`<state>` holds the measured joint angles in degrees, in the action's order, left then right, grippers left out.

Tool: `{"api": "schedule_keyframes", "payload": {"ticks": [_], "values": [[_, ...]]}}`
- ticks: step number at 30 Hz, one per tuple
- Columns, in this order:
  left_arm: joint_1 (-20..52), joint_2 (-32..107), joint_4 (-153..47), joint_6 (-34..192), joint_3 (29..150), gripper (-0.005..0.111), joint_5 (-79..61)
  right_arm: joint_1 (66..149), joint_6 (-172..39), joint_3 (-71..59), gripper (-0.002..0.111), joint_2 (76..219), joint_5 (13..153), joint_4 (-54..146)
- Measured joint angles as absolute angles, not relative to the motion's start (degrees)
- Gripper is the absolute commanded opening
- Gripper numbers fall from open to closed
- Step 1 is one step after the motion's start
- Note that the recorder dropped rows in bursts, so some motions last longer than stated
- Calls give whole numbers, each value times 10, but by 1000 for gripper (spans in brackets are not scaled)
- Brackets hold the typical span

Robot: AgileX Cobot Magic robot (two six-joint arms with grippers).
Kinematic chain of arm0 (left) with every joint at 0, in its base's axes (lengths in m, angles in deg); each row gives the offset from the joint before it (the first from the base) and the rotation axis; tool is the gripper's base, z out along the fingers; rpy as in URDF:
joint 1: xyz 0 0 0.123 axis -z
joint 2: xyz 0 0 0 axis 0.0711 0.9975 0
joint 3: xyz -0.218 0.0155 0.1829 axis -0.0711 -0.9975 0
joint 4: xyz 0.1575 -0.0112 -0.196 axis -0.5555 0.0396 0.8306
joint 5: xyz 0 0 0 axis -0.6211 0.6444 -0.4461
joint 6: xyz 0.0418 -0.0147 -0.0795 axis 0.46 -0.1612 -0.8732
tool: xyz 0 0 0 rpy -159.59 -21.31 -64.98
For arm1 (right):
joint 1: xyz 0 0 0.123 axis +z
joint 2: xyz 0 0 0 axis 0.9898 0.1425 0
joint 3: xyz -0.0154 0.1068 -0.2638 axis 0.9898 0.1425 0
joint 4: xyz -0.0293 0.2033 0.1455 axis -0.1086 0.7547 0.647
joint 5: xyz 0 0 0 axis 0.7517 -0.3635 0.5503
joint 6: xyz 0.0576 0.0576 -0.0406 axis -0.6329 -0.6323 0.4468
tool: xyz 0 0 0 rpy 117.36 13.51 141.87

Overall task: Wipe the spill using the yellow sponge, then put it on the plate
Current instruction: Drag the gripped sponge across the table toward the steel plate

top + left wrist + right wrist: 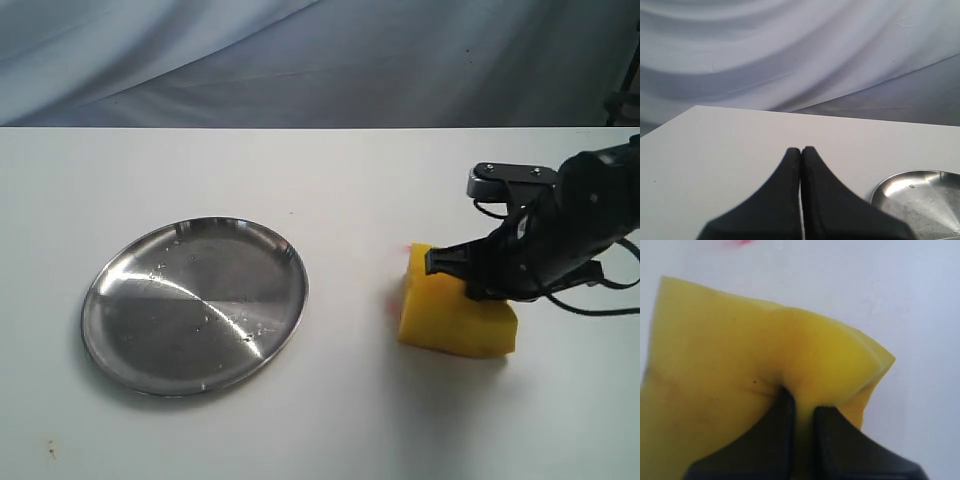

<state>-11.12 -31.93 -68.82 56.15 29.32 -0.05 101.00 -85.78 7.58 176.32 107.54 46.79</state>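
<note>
The yellow sponge [452, 315] rests on the white table at the right, pinched by my right gripper [470, 277], which is shut on it; the foam [740, 360] bulges around the two black fingers [771, 440]. A faint pinkish trace of the spill [405, 250] shows just beyond the sponge's far corner, and a pink smear [737, 242] appears at the edge of the right wrist view. The silver plate [120, 340] lies at the left, well apart from the sponge. My left gripper [801, 150] is shut and empty, well away from the plate.
White tabletop [330, 180] stretches between plate and sponge. A grey cloth backdrop [300, 60] hangs behind the far table edge. A small brown speck [51, 449] marks the table near the front left corner.
</note>
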Motion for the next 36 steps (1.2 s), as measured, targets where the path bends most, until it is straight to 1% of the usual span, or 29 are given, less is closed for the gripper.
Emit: {"api": "schedule_keyframes", "payload": {"ticks": [7, 10, 14, 18, 22, 23, 27, 31, 33, 36], "values": [[-111, -319, -688, 562, 293, 0, 0, 1090, -858, 97, 0, 1757, 1029, 482], [-111, -319, -688, 562, 293, 0, 0, 1109, -858, 100, 0, 1762, 1005, 496], [-111, -319, -688, 562, 293, 0, 0, 1109, -858, 100, 0, 1774, 979, 511], [-111, -319, -688, 562, 293, 0, 0, 1091, -858, 83, 0, 1790, 974, 513], [-111, -319, -688, 562, 293, 0, 0, 1056, -858, 68, 0, 1799, 973, 512], [-111, -319, -688, 562, 293, 0, 0, 1034, -858, 64, 0, 1799, 977, 500], [-111, -319, -688, 562, 293, 0, 0, 995, -866, 70, 0, 1773, 1022, 454], [-111, -319, -688, 562, 293, 0, 0, 998, -892, 133, 0, 1720, 1021, 444], [-111, -319, -688, 562, 293, 0, 0, 1019, -894, 169, 0, 1707, 1002, 453], [-111, -319, -688, 562, 293, 0, 0, 1058, -885, 180, 0, 1706, 972, 484]]}}
